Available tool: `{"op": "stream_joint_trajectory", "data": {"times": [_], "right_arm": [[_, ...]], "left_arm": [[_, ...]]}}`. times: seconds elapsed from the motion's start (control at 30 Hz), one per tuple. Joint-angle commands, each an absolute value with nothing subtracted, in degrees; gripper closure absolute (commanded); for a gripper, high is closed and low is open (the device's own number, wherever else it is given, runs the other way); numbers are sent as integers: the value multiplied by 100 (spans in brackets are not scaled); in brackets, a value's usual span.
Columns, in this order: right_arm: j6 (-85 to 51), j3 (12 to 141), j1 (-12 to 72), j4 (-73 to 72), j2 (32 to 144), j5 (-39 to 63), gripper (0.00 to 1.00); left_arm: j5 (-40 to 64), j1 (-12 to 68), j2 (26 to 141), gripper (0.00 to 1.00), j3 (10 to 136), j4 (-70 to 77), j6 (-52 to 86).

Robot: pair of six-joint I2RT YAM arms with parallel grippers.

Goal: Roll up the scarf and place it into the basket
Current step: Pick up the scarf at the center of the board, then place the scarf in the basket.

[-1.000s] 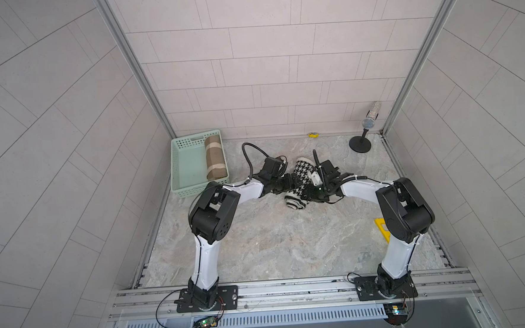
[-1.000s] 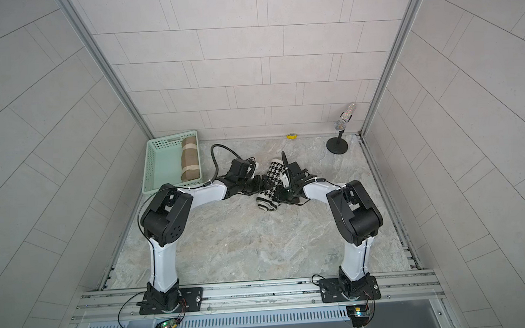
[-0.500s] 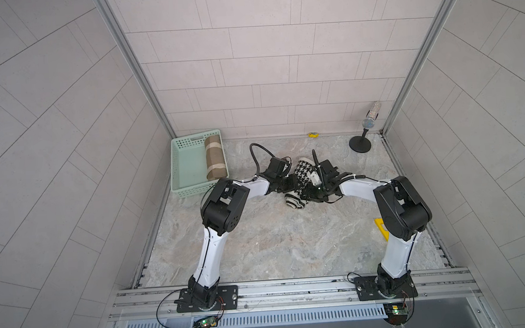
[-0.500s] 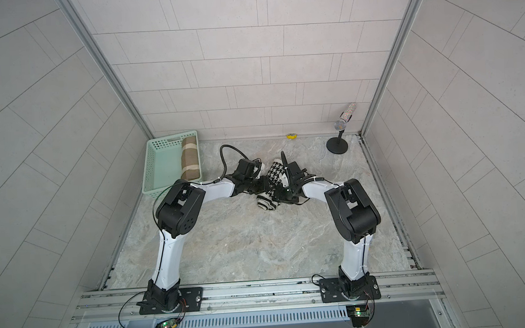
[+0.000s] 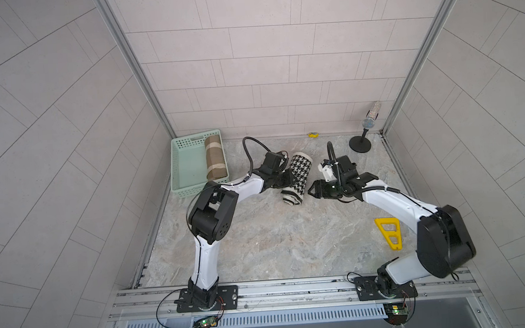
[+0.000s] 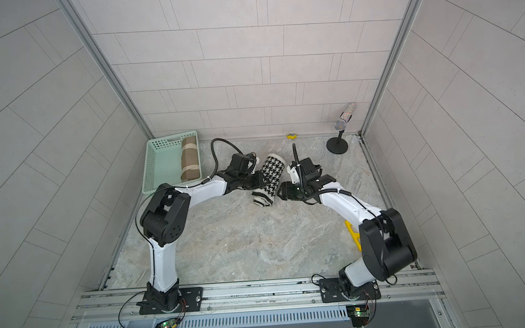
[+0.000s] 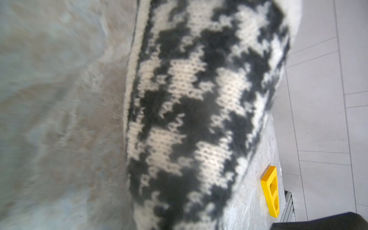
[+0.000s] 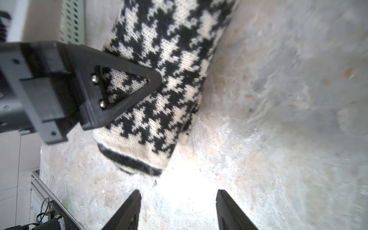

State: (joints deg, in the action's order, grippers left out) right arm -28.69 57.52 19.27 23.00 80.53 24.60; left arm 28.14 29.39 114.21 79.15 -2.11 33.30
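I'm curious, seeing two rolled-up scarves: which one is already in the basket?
The brown roll with pale bands lies inside the mint-green basket; the black-and-white houndstooth roll is on the table outside it.

**TALLY: EVERYTHING ON THE TABLE**

- Rolled scarves: 2. The houndstooth scarf (image 5: 297, 176) is at centre frame. The brown striped scarf (image 5: 215, 156) is left of centre.
- Mint-green basket (image 5: 192, 140): 1, left of centre in both top views.
- Robot arms: 2, the left arm (image 5: 214, 213) and the right arm (image 5: 396, 202).
- Grippers: 2, the left gripper (image 5: 287, 179) and the right gripper (image 5: 313, 193).
- Microphone on a stand (image 5: 367, 123): 1, right of centre.
- Yellow triangular frame (image 7: 266, 187): 1, lower right in the left wrist view.
- Small yellow object (image 5: 313, 134) at the back wall: 1, too small to name.
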Motion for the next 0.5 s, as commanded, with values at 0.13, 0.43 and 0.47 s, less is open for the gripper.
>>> {"op": "stream_joint_trajectory", "data": {"times": [0.13, 0.43, 0.47], "right_arm": [[-2560, 5488, 1686, 2676, 6752, 1478, 33], [-2096, 5535, 1530, 3284, 5997, 589, 16], [-2037, 5537, 1529, 3367, 5971, 449, 12]], "left_arm": [[2880, 2205, 10426, 100, 8446, -1301, 2525], [2779, 755, 10056, 100, 9170, -2239, 2260], [2746, 524, 10067, 100, 9253, -2364, 2180]]}}
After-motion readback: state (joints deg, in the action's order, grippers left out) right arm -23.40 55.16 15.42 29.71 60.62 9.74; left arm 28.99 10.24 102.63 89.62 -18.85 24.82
